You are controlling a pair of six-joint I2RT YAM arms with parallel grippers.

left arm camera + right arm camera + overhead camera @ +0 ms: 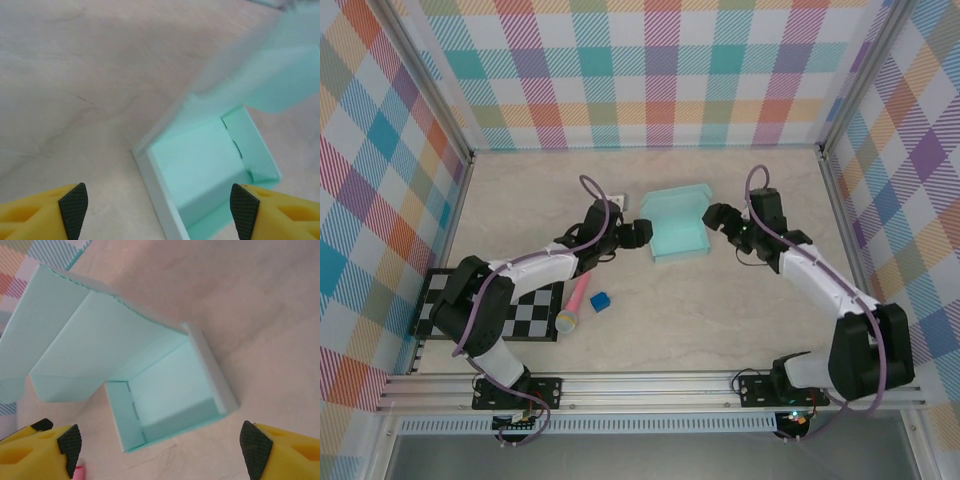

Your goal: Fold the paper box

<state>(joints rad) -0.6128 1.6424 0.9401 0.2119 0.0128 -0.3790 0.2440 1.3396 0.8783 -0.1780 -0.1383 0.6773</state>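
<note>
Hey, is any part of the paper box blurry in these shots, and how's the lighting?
Left wrist view: the paper box is fairly sharp in its tray, but its raised lid is smeared soft. Right wrist view: box somewhat soft. Top view: even light, faint shadows, no glare on the table.

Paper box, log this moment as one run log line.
paper box: base formed, lid flap open | left tool: open, left of box | right tool: open, right of box | held: nothing
</note>
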